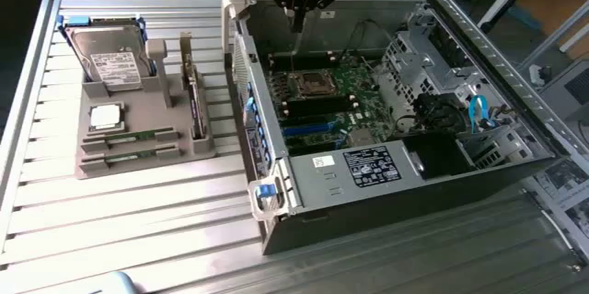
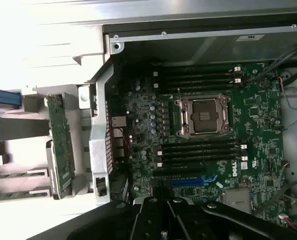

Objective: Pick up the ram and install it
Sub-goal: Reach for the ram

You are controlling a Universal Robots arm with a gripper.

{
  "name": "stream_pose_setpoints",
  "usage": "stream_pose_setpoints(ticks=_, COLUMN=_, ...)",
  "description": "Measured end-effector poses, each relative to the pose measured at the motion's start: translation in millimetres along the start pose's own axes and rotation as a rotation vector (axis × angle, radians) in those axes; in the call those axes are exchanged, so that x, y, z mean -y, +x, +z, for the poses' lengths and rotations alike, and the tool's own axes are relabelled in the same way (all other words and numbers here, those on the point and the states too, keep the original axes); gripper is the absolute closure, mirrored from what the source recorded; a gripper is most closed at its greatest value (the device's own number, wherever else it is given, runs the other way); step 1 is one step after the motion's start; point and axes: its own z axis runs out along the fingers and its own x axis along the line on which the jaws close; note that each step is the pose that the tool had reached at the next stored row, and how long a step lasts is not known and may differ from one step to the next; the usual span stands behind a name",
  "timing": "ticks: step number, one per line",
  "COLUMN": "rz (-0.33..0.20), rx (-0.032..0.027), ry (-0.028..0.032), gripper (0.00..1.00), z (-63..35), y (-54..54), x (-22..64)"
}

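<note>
Directly beneath the tool [image 1: 296, 26], whose fingers are clenched together on nothing, sits the green motherboard [image 1: 343, 94] of the open grey metal computer case [image 1: 460, 32], with its bare square silver processor socket [image 1: 313, 84] and rows of black memory slots [image 2: 203, 149]. The ram [image 1: 129, 139], two long thin green circuit-board sticks, lies well away from the tool, outside the case, in the grooves of a grey plastic holder [image 1: 147, 168] on the slatted metal tabletop [image 1: 138, 225]. The likeliest trouble is a collision: a sideways sweep toward the holder made too low could catch the case wall, and any drop from this spot could strike the exposed socket. Clenched fingers would also press onto a stick rather than straddle it. An upright dark expansion card [image 1: 192, 101] stands nearer the tool than the ram, so a short reach could knock it or seize the wrong part, and the two sticks lie close enough together to be confused.
</note>
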Motion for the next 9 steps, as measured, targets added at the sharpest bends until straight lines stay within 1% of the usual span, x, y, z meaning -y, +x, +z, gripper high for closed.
stream_pose_setpoints(ticks=9, rz=0.0, rx=0.0, ry=0.0001, gripper=0.89, z=-0.2, y=6.0, x=0.5)
